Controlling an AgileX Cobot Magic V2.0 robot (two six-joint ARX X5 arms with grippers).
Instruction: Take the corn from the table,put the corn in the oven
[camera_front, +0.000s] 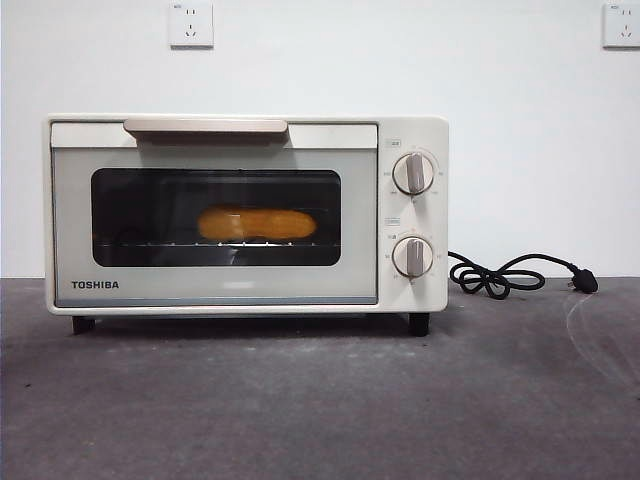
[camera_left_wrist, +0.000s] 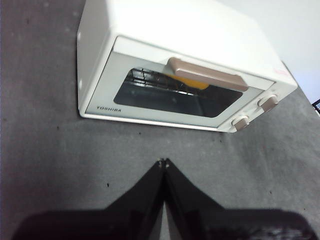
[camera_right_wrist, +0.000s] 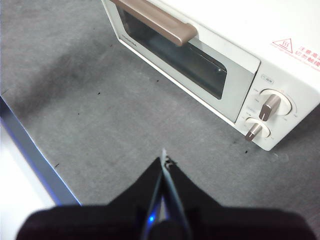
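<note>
The corn (camera_front: 257, 223), a yellow-orange oblong cob with rounded ends, is seen lying lengthwise on the wire rack (camera_front: 215, 243) inside the oven (camera_front: 246, 212), behind the closed door's dark glass window (camera_front: 140, 215); in the left wrist view only a yellow sliver of it is glimpsed under the handle (camera_left_wrist: 207, 74). The oven is a smooth cream-white box with a beige bar handle, two round knobs (camera_front: 413, 173) with beige pointers, and short black feet, and it is set on the table (camera_front: 320, 400), a matte, mottled dark grey surface. "TOSHIBA" is printed at the door's lower corner, and a red warning triangle label (camera_right_wrist: 295, 48) with small script is carried on the top panel. A coiled black cord (camera_front: 510, 275) with its plug is laid beside the oven. The left gripper (camera_left_wrist: 163, 162) and the right gripper (camera_right_wrist: 164, 161) are each held above bare table in front of the oven, jaws pressed together with nothing between them.
</note>
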